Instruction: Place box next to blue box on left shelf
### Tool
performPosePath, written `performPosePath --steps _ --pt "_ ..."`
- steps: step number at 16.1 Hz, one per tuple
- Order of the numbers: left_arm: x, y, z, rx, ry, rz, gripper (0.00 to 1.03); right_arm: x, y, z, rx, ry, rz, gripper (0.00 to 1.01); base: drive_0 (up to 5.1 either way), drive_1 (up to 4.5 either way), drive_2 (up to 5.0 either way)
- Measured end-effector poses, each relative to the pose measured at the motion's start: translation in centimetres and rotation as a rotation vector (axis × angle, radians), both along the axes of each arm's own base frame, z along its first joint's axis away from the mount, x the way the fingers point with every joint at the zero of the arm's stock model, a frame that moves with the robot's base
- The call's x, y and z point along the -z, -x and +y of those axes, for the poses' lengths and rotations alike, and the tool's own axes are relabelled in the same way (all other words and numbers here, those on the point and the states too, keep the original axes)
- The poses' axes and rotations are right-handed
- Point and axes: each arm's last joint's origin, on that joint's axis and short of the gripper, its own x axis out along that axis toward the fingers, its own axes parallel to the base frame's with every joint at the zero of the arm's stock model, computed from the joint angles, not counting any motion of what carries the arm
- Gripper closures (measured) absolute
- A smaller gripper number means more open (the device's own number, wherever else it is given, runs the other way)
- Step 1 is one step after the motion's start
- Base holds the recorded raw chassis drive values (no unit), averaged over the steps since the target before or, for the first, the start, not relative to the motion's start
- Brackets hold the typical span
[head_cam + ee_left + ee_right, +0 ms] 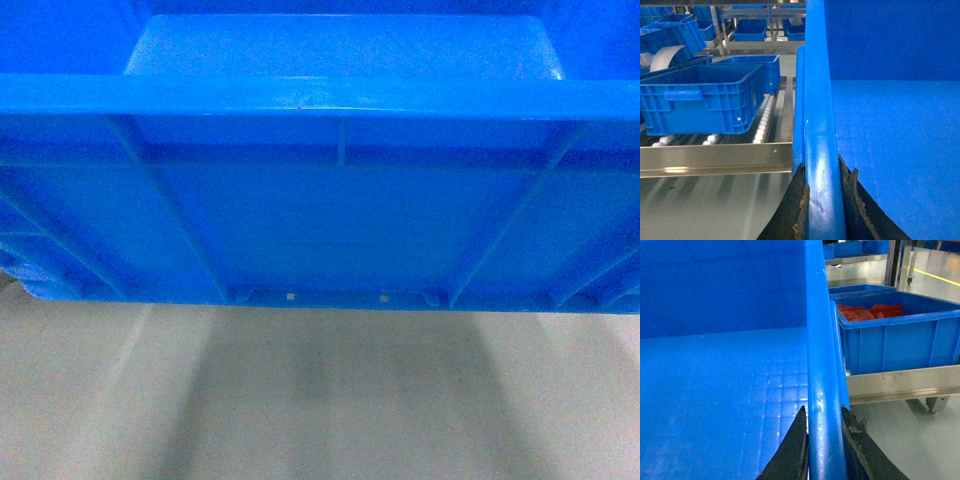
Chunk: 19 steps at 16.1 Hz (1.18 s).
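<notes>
In the head view the box fills nearly the whole pic; its ribbed near wall faces the camera, the thick rim runs across the top, and two small pale dots sit at the base edge. Under it only pale grey floor shows, w/ the box's shadow on it, so the box is up in the air, not resting on anything here. In the left wrist view the left gripper pinches the box's side rim, one dark finger on the outer face and one on the inner, both pressed against the plastic. To the left of the box is the left shelf, a metal rail in front and rows of white rollers behind it; a blue crate stands on the rollers, near the held box but apart from it. More blue crates stand on racks in the background. In the right wrist view the right gripper clamps the opposite rim the same way. Just beside it a second crate w/ red contents sits on a metal frame.
</notes>
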Motion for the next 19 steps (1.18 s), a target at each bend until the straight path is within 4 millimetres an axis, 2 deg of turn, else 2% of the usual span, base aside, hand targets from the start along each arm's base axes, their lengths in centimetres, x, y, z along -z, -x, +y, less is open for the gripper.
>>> performPosePath --steps 19 --pt "-0.01 -0.01 -0.02 0.000 0.005 -0.002 0.92 0.00 -0.01 -0.01 0.002 0.001 0.001 0.90 0.1 4.28 -4.1"
